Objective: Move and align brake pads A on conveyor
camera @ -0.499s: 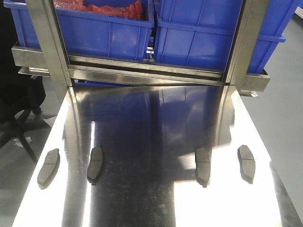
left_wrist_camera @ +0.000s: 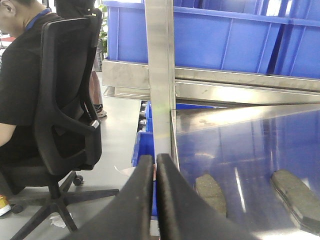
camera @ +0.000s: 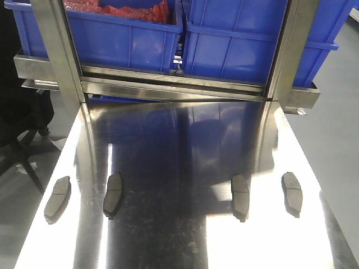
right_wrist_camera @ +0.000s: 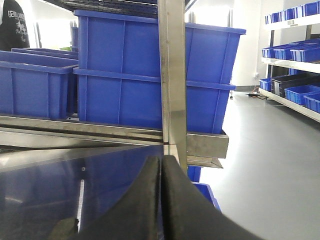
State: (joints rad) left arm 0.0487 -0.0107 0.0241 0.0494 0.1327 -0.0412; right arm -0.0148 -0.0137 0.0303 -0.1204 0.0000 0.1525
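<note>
**K:** Nothing moved vs prev frame, pads + arms in same spots.

**M:** Jaws?

**K:** left jaws pressed together, right jaws too, both empty. Left ones sit just off the desk [camera: 168, 140] left edge.

**M:** Pads where?

**K:** 4 brake pads A [camera: 113, 194] in a row on the shiny desk, near side. Two left, two right, wide gap between the pairs. None touching. conveyor not in any view, so can't tell how far the carry is.

**M:** Approach?

**K:** My read: still pre-grasp. Spread jaws first, then drop on outer-left pad [left_wrist_camera: 211, 194] across its short width, tips right down at desk lvl. Pad's thin and steel looks slick, so it could skate. Close slow, lift flat.
</note>
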